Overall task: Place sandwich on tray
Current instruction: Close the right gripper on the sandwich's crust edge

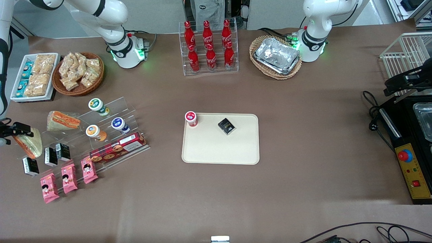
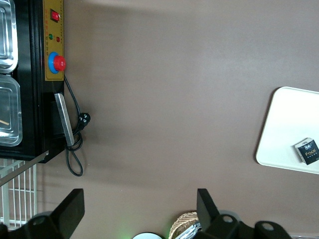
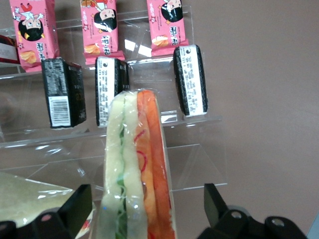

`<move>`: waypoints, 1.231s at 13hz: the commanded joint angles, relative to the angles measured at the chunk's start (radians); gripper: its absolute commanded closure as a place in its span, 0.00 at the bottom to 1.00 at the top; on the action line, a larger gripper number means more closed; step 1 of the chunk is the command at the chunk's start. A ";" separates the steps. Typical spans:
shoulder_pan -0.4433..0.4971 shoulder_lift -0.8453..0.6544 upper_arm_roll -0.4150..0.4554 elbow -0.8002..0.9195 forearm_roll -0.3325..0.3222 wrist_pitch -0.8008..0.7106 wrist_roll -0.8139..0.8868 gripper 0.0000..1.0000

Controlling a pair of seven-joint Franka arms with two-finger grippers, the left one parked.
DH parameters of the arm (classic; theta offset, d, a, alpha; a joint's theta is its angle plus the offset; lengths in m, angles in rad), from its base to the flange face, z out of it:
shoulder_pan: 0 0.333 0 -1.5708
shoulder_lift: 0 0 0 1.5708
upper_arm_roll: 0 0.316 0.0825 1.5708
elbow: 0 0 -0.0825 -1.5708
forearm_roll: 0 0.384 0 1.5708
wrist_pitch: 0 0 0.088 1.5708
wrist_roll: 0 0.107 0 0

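Note:
The sandwich [image 1: 32, 145], a clear-wrapped wedge with pale bread and an orange edge, stands on the clear display stand at the working arm's end of the table. In the right wrist view the sandwich [image 3: 135, 164] stands on edge between my gripper's two black fingers, with a gap to each finger [image 3: 77, 204]. My gripper [image 3: 144, 209] is open around it and also shows in the front view [image 1: 21, 132]. The cream tray [image 1: 219, 150] lies mid-table, far from the gripper, and its corner shows in the left wrist view [image 2: 284, 139].
A second wrapped wedge with tanner bread [image 1: 64, 120] lies beside the sandwich. Black boxes [image 3: 189, 79] and pink packets [image 3: 102, 22] sit on the stand's steps. A red-lidded cup [image 1: 191, 118] and a black box [image 1: 226, 126] stand on the tray.

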 commanded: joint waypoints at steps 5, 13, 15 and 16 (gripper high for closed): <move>0.010 -0.034 -0.001 -0.039 0.012 0.020 -0.081 0.00; 0.010 -0.028 -0.001 -0.042 0.009 0.022 -0.095 0.00; 0.011 -0.028 -0.001 -0.042 0.009 0.022 -0.093 0.00; 0.011 -0.028 -0.001 -0.042 0.010 0.022 -0.093 0.00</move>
